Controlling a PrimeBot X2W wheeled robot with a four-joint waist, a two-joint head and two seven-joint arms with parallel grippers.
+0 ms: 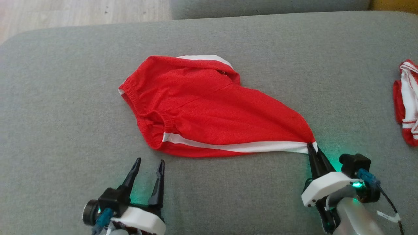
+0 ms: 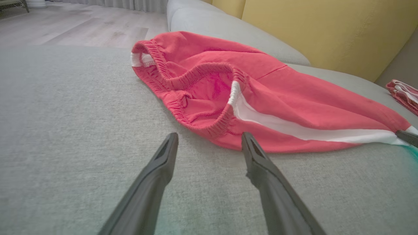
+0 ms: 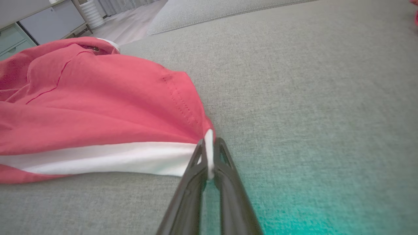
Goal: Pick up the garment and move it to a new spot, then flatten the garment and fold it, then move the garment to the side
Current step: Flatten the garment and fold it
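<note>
Garment [image 1: 215,111] was seen lying rumpled on the grey sofa [image 1: 58,130] | right gripper [image 1: 312,147] was clamped shut on its white-striped hem corner [image 3: 209,145], likely for pulling it taut | left gripper [image 1: 149,164] was held wide open and empty near the waistband [image 1: 135,98], apparently readied for a second hold

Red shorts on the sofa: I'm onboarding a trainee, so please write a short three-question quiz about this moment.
1. True or false: the left gripper is shut on the red shorts.
2. What does the right gripper pinch? A) the elastic waistband B) the white-striped corner C) nothing
3. Fill in: the other red-and-white garment lies at the head view's ____ edge.
Key: 1 false, it is open and holds nothing; 2 B; 3 right.
</note>
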